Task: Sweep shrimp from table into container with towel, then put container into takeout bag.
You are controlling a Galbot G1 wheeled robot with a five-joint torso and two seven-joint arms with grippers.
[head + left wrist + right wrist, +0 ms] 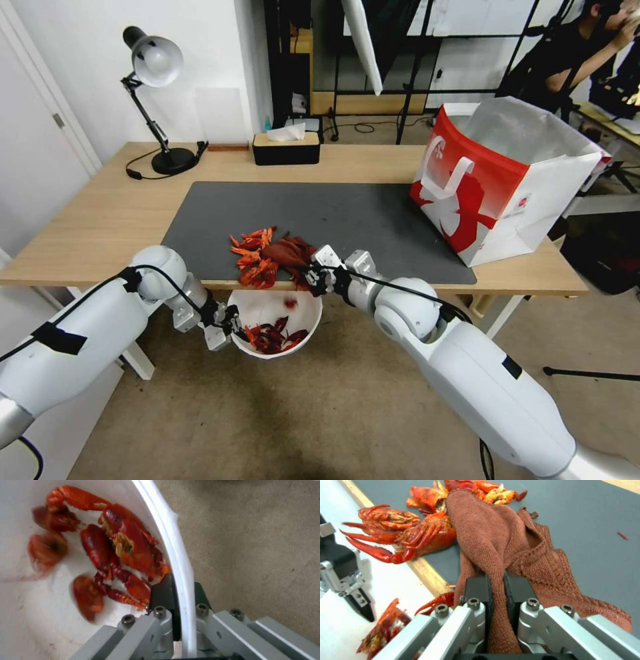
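Container (277, 313) below table (100, 220) edge; takeout bag (507, 180) far right.

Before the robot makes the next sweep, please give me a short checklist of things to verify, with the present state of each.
1. Right gripper shut on the towel: ok.
2. Left gripper clamped on the container rim: ok.
3. Container held below the table edge, under the shrimp: ok.
4. All shrimp swept in: not ok, a pile remains at the edge, some already inside.
5. Takeout bag upright and open: ok.
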